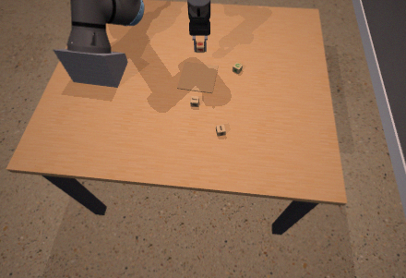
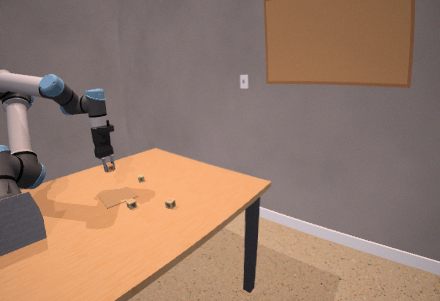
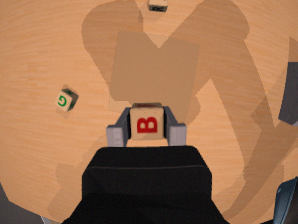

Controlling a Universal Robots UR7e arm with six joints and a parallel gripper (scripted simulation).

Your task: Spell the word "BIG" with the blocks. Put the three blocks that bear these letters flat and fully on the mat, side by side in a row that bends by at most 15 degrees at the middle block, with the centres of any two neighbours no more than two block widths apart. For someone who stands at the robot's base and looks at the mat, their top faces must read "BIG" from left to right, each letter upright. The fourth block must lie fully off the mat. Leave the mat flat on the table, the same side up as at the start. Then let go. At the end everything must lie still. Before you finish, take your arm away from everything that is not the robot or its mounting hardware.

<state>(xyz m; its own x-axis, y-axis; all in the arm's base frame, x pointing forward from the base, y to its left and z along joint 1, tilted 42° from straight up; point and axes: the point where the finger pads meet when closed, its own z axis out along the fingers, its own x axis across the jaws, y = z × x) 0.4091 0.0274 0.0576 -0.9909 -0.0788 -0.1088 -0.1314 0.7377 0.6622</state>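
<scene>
A block marked I (image 1: pixel 220 129) lay nearest the table's front edge in the top view, well apart from the mat, with a second pale block (image 1: pixel 195 101) (its letter too small to read) just off the mat's near border. Beyond them the thin tan mat (image 1: pixel 203 82) lay flat on the wooden table (image 1: pixel 115 149), no block on it, and the green G block (image 1: pixel 237 67) sat off to one side, tilted askew as the wrist camera showed it (image 3: pixel 67 100). Farthest back, the gripper (image 1: pixel 199 45) hung above the table just past the mat's far edge, its fingers part-closed on the red B block (image 3: pixel 147 124), which was carried off the surface with its letter facing up.

The step in hand appeared to be the delivery of the first letter: B was in the air and on its way toward the mat. The next move would likely call for bringing the block over the mat, lowering it flat, and setting it toward the end that reads as left from the robot's base (image 1: pixel 89 67), with B upright for a viewer there, leaving room alongside for I and G in a straight row.

The mat looked only a few blocks wide, so a placement too near its border risked overhang. Open table lay all around the mat except at the near border, where the pale block crowded it; the descent path over the mat itself showed nothing in the way.
</scene>
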